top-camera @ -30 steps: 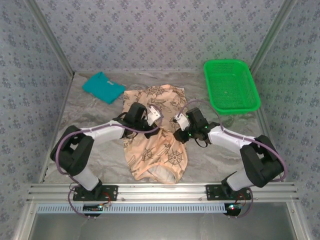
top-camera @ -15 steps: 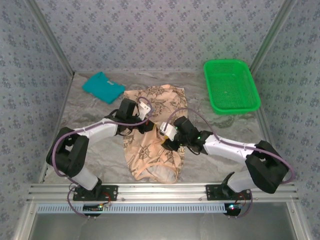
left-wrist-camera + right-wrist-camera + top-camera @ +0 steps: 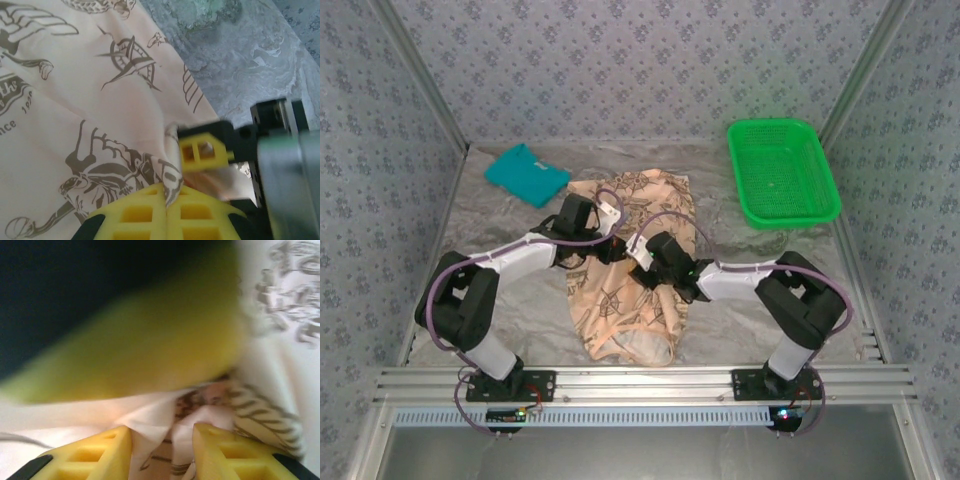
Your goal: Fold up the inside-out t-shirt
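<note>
Peach-beige cloth of the inside-out t-shirt (image 3: 625, 300) is spread on the grey marbled table (image 3: 535, 305) at the centre of the top view, between the two arms. The left tool (image 3: 165, 200) is clenched on a fold of the shirt, with cloth pinched between its yellow fingers (image 3: 130, 215). The right tool (image 3: 161, 435) is held just beside it with parted fingers, a loose bunch of cloth lying in the gap. A teal folded shirt (image 3: 526, 173) is seen at upper left, and a green basket (image 3: 782, 170) at upper right.
</note>
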Controlling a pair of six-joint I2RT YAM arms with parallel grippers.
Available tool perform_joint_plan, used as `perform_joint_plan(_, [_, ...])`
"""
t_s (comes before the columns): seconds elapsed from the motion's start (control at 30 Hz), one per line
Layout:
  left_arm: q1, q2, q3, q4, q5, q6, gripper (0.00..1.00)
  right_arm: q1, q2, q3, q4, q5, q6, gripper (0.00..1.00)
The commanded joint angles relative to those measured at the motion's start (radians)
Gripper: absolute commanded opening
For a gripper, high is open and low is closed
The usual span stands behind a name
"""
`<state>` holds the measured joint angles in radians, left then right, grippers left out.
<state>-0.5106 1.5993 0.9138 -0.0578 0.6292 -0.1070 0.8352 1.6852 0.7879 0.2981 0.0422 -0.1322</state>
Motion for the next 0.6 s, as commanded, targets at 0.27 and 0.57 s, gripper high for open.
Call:
perform_joint_plan(0.27, [-0.001, -0.024, 0.036, -0.043, 0.057, -0.002, 0.0, -0.03, 0.107, -0.026, 0.122, 0.098, 0.092, 0.46])
perform_joint_plan(0.57, [0.005, 0.008, 0.058, -0.042, 0.074, -0.014, 0.0, -0.029, 0.168, -0.022, 0.133, 0.001, 0.108, 0.11])
